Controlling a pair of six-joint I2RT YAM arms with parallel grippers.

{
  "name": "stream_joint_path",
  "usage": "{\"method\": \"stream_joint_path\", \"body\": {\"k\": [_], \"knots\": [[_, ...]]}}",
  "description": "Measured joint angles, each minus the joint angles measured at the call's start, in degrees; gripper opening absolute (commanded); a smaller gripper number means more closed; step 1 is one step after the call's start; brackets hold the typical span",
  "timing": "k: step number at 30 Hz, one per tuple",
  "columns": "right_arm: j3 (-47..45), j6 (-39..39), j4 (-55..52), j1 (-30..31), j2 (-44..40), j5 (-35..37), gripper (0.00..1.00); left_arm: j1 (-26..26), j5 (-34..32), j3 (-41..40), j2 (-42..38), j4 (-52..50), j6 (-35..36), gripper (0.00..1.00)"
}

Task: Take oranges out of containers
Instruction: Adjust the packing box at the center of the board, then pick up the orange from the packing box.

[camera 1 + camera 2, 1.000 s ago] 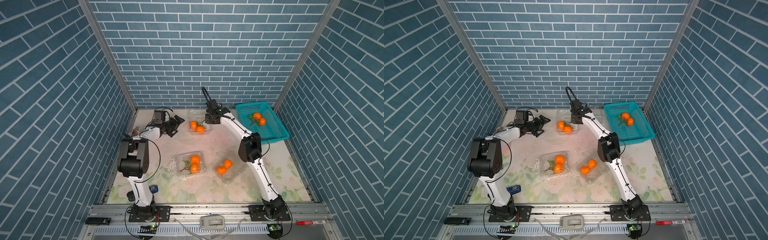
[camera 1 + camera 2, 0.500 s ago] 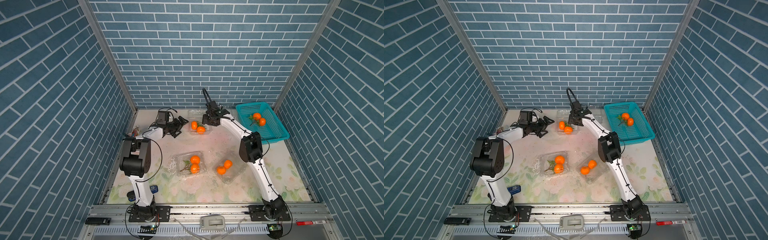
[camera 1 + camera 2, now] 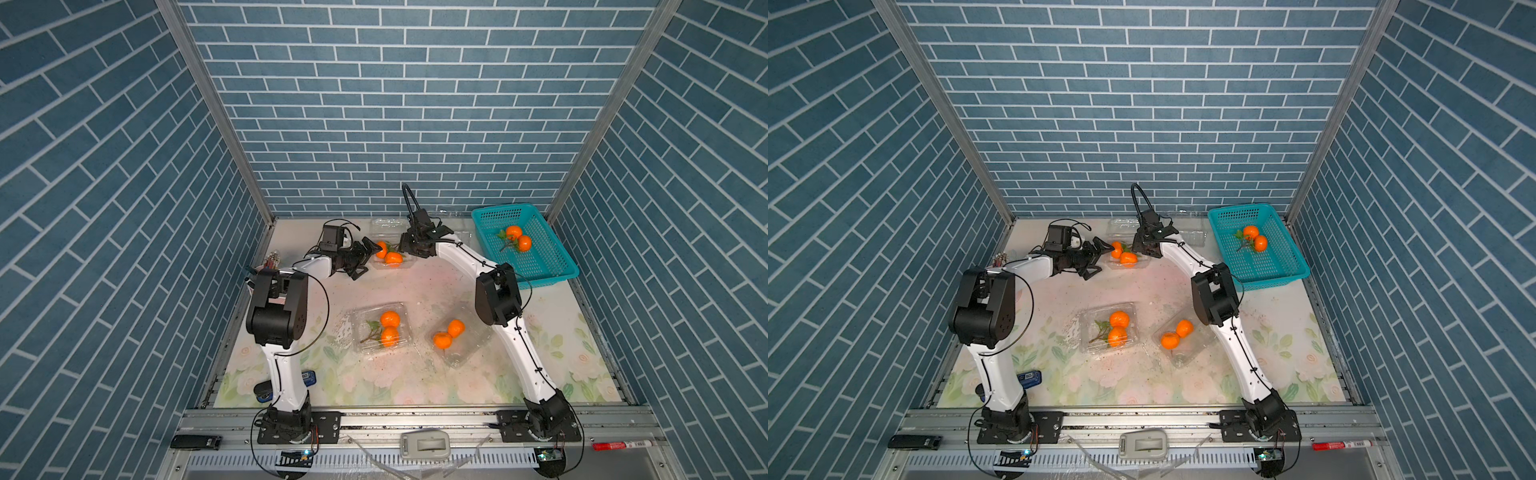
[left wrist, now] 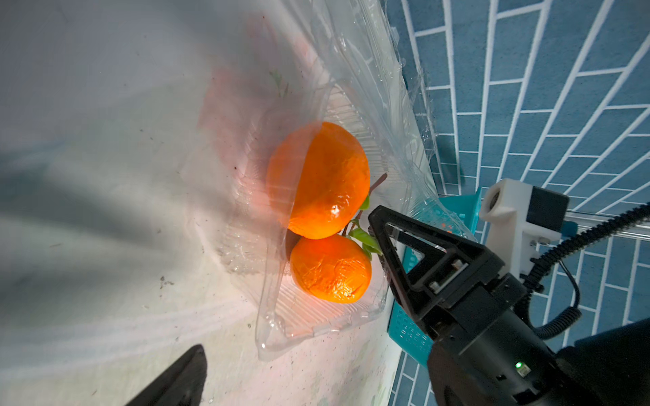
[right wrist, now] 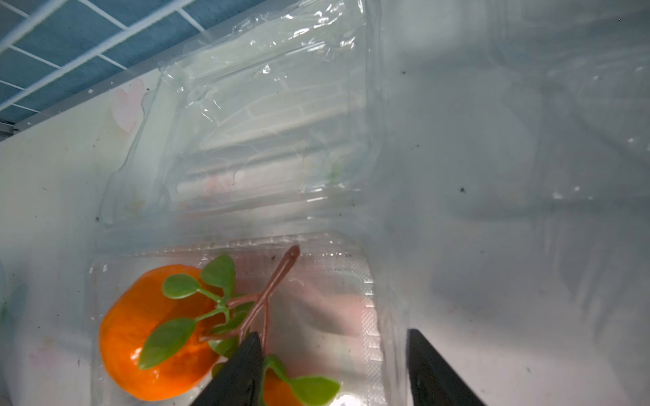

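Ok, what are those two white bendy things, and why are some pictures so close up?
They are two robot arms, left and right, bolted to a table. Two pictures look down on everything from above. The close-up ones come from a little camera on each arm's wrist. On the table lie clear plastic boxes with oranges inside in pairs, and a teal basket holding one pair. Both arms reach to the far box, whose lid is open. The left gripper and right gripper are both open, so nothing is held.
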Motion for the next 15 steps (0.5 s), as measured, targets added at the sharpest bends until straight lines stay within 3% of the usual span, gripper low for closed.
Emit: {"method": "stream_joint_path", "body": {"k": [9,15], "knots": [[-3.04,-3.28,0.50,1.73,-7.58,7.37,0.68,-0.04,1.40,0.37,0.13,2.54,-0.94,0.99],[-2.43,-3.63,3.56,2.82,-9.79,6.64,0.68,-0.04,1.40,0.90,1.31,2.84,-0.90,0.99]]}}
